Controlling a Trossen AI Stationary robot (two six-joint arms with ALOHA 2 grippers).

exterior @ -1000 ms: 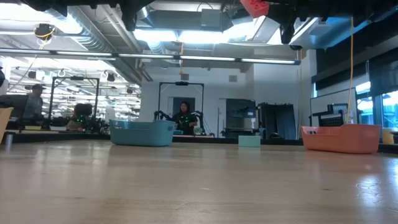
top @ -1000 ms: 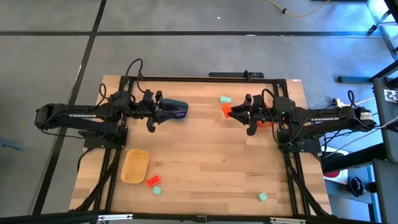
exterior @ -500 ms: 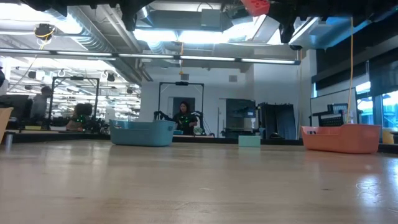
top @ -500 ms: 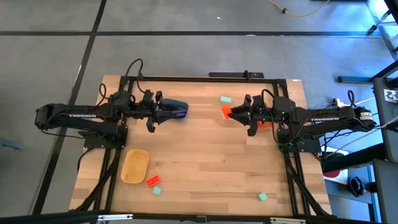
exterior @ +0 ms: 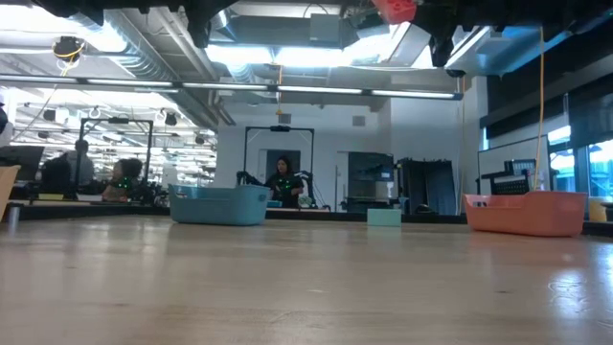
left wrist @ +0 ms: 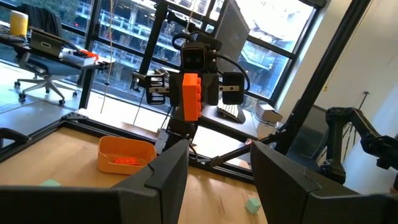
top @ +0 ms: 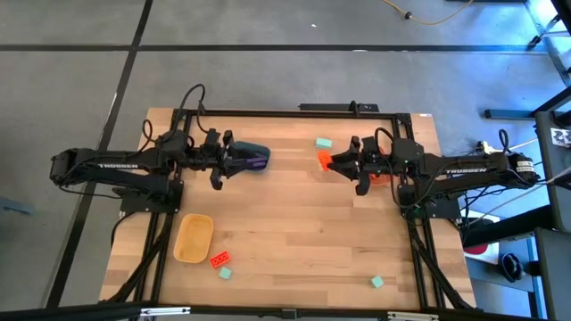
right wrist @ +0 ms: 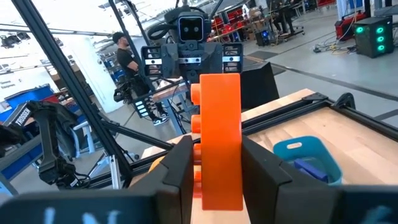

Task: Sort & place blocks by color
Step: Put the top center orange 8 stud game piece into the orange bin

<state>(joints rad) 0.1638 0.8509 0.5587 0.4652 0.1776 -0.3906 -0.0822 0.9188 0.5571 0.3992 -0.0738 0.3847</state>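
Note:
My right gripper [top: 334, 163] is shut on an orange-red block [top: 325, 160], in the air right of the table's middle; the block shows at the top of the low view [exterior: 393, 9]. My left gripper [top: 234, 159] is open and holds nothing, hovering at the blue tub [top: 252, 157]. That tub holds purple blocks [right wrist: 311, 167]. Loose on the table lie a mint block [top: 323, 142] near the far edge, an orange-red block [top: 219, 259] with a mint one [top: 226, 272] beside it, and another mint block [top: 377, 282] near the front. My right gripper pinches the orange-red block by its two broad side faces [right wrist: 219, 155], one finger [right wrist: 177, 168] on each side. The fingers lie about level and point toward the table's left. The block is lifted clear of the table and stands on end, its studs facing sideways.
An orange tub [top: 380, 176] with orange-red pieces inside sits under my right arm. A yellow tub [top: 194, 238] lies near the front left. The table's middle is bare wood [top: 294, 223]. People and equipment show in the room beyond the table.

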